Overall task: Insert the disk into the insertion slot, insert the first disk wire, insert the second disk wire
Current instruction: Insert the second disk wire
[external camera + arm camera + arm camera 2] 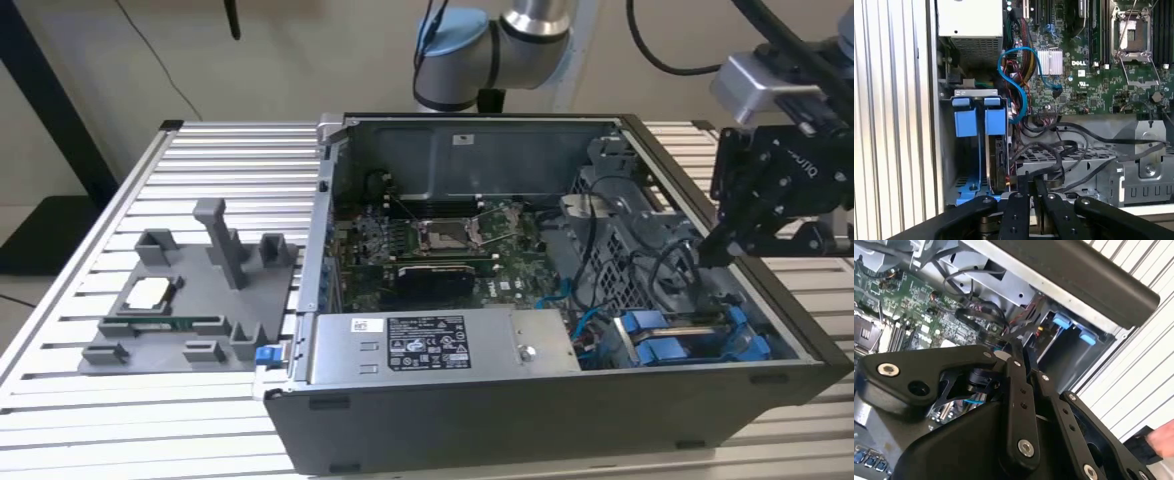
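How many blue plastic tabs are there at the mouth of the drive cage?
2. In the first wrist view, one blue tab sits towards the case wall, the other blue tab right beside it, towards the motherboard. More may be hidden deeper in the insertion slot.

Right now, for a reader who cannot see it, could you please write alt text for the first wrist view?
The black gripper hangs close to the disk, which stands on edge in its blue carrier inside the insertion slot of an open computer case. The bay next to the disk is empty, and the green motherboard lies further inside.
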You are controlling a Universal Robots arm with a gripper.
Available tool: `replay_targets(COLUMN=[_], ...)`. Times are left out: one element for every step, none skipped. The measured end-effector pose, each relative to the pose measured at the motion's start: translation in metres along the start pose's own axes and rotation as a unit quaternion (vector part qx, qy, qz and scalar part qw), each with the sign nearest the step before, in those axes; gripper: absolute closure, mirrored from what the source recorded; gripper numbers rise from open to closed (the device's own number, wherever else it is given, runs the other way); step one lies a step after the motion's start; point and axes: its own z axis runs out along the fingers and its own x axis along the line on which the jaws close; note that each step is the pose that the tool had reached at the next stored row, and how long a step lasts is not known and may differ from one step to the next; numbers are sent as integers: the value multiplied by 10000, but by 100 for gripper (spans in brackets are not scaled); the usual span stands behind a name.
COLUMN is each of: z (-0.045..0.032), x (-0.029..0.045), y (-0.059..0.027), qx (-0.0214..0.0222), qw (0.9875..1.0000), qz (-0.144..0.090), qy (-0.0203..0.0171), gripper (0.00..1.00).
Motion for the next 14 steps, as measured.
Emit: replay_targets(z=[-1, -1, -1, -2, -2, -3, -3, -3, -2, 0, 2, 2, 2, 1], x=[7, 14, 21, 29, 37, 46, 54, 61, 70, 81, 98, 115, 133, 155], y=[40, 81, 118, 156, 193, 223, 249, 270, 286, 297, 305, 310, 314, 317], qx=[14, 30, 46, 63, 83, 101, 117, 133, 151, 170, 194, 214, 231, 242], qw=[10000, 10000, 10000, 10000, 10000, 9999, 9999, 9999, 9999, 9999, 9998, 9998, 9997, 9997], qz=[-2, -4, -5, -7, -9, -11, -13, -16, -22, -29, -38, -48, -57, -66], qy=[0, -1, -1, -2, -3, -3, -4, -4, -5, -6, -7, -8, -8, -9], gripper=[84, 84, 84, 84, 84, 84, 84, 84, 84, 84, 84, 84, 84, 84])
